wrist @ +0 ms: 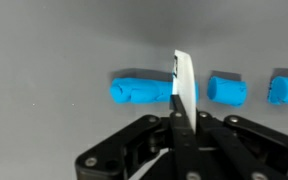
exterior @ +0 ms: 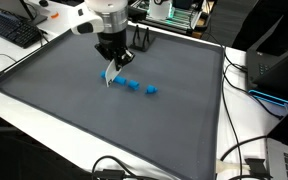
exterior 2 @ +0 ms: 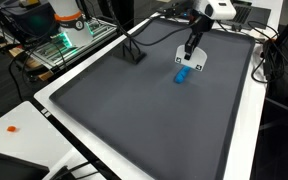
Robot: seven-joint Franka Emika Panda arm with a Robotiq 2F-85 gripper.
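Where the gripper (exterior: 111,60) hangs upper middle in an exterior view, clamped on a white blade (exterior: 111,76), blue pieces (exterior: 134,85) lie just right of its tip. In an exterior view blade (exterior 2: 201,66) and pieces (exterior 2: 182,76) sit upper right. In the wrist view the blade (wrist: 184,80) stands centre, over the leftmost piece's (wrist: 139,90) right end; a firm, square hold seems best.

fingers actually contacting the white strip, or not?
Touching. The wrist view shows the fingers shut on the lower end of the white strip, which sticks out from between them.
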